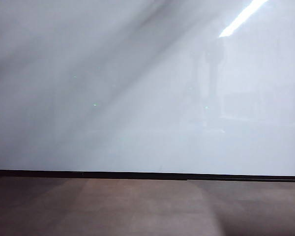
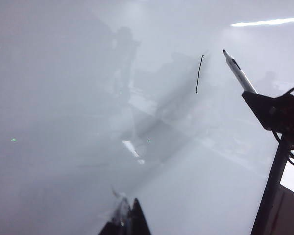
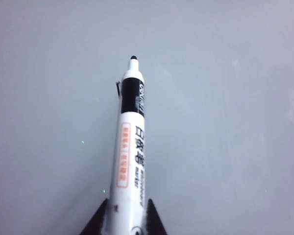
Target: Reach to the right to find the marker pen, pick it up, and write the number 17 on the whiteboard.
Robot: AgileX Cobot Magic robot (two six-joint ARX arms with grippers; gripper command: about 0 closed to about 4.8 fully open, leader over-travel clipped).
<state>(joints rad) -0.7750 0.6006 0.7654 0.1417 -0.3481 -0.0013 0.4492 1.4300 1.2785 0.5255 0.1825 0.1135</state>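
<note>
Now right claw (image 3: 125, 221) clamps marker pen (image 3: 130, 152) over whiteboard (image 3: 225, 122); left claw (image 2: 127, 220) pinched closed.

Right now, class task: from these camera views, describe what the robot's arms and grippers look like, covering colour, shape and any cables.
The right gripper shows two black, pointed, wedge-shaped jaws. In the left wrist view it appears as a dark angular block with thin black cables looping beside it. The left gripper shows only dark, tapered jaw tips standing close together, with something pale at the tip. No markings are legible on either, and neither arm appears in the exterior view.
</note>
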